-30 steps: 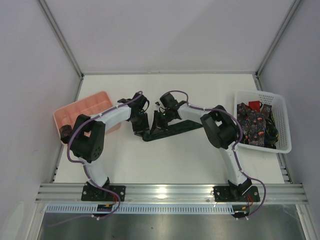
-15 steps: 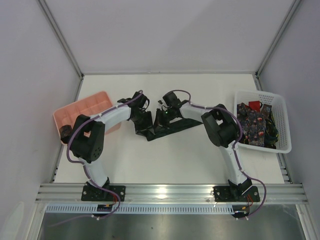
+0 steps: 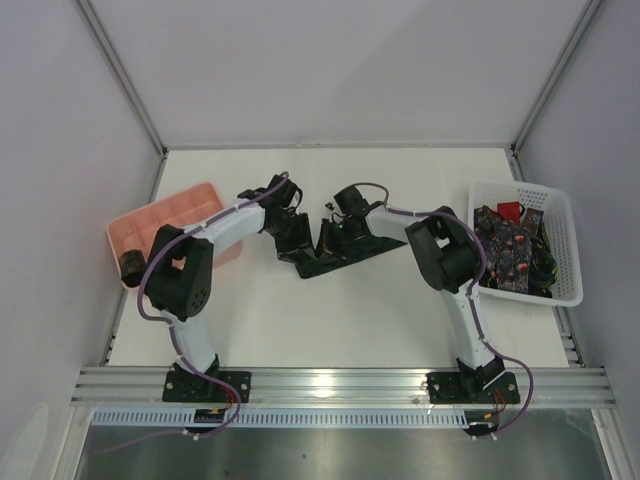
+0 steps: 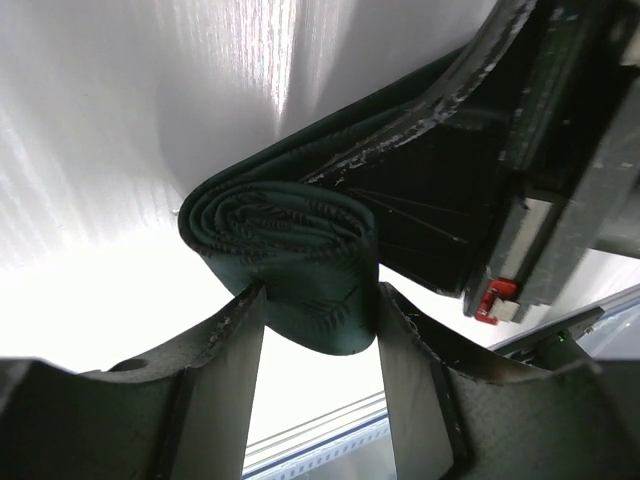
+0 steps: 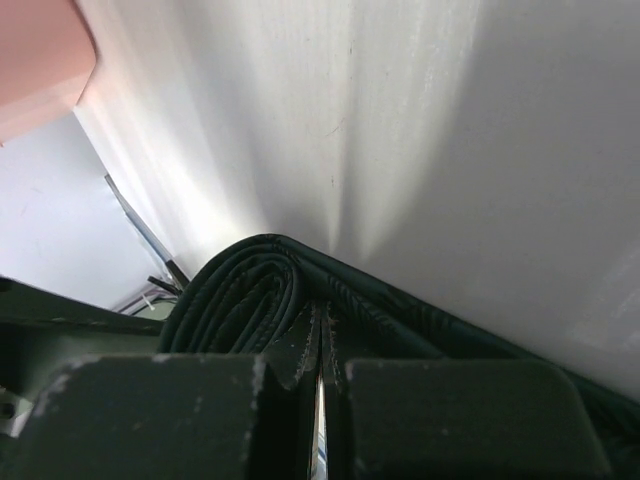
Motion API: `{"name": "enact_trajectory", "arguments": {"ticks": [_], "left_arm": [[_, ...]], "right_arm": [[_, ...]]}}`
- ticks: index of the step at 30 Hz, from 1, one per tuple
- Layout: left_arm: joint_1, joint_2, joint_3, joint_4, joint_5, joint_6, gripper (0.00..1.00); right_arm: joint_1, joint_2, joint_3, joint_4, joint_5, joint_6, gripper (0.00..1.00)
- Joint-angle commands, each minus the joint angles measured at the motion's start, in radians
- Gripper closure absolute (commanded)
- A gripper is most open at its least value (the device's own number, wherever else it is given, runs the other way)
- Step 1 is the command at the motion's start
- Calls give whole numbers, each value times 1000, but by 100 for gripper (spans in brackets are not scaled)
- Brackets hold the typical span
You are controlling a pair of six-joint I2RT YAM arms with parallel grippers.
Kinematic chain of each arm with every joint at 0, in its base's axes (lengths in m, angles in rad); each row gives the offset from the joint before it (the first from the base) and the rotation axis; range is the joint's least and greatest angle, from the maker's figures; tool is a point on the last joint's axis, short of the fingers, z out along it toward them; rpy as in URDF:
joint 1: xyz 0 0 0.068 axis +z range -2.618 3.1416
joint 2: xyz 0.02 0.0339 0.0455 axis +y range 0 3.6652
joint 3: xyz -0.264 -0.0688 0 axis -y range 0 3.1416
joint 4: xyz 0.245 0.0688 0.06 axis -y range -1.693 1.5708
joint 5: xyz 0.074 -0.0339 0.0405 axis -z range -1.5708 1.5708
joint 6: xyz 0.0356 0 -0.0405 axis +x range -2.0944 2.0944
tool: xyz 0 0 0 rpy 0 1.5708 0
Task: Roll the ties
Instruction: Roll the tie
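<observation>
White tabletop [image 3: 400,310]: left gripper [image 4: 320,315] straddles green tie [image 4: 280,230] coil.

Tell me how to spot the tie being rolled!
Look at the middle of the white table, between the pink tray and the white basket. A dark green tie lies there. It alone lies on the bare table, partly rolled; other ties sit piled in the basket.

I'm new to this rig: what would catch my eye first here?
Both arms meet mid-table over a dark green tie: its coil sits between the fingers of the left gripper, the right gripper pinching the strip. More ties fill the white basket at right; a pink tray sits left.
</observation>
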Motion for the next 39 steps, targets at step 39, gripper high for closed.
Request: {"name": "enact_trajectory", "arguments": {"ticks": [39], "left_arm": [[137, -262, -158, 70, 153, 100, 28]], "right_arm": [[-22, -279, 35, -255, 139, -133, 100]]}}
